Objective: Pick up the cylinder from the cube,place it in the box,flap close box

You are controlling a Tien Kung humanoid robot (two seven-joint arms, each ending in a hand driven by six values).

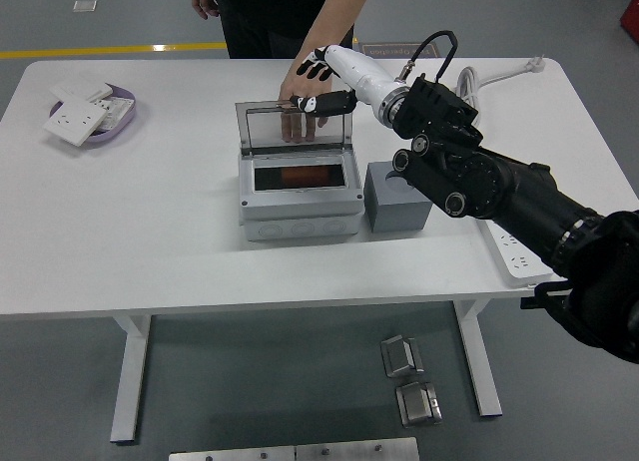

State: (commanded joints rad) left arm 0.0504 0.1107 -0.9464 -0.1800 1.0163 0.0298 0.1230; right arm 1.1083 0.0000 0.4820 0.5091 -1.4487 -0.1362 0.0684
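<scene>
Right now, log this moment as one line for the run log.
right hand: empty, at top edge of open lid | cylinder: inside box | cube: bare, right of box | person's hand: behind lid | left hand: unseen

At the worktop (150, 231), we see the box (300, 197) at centre with its lid (295, 130) raised behind it, the cube (396, 196) just to its right, a dish of sockets (90, 115) far left, and a power strip (504, 251) at right.
</scene>
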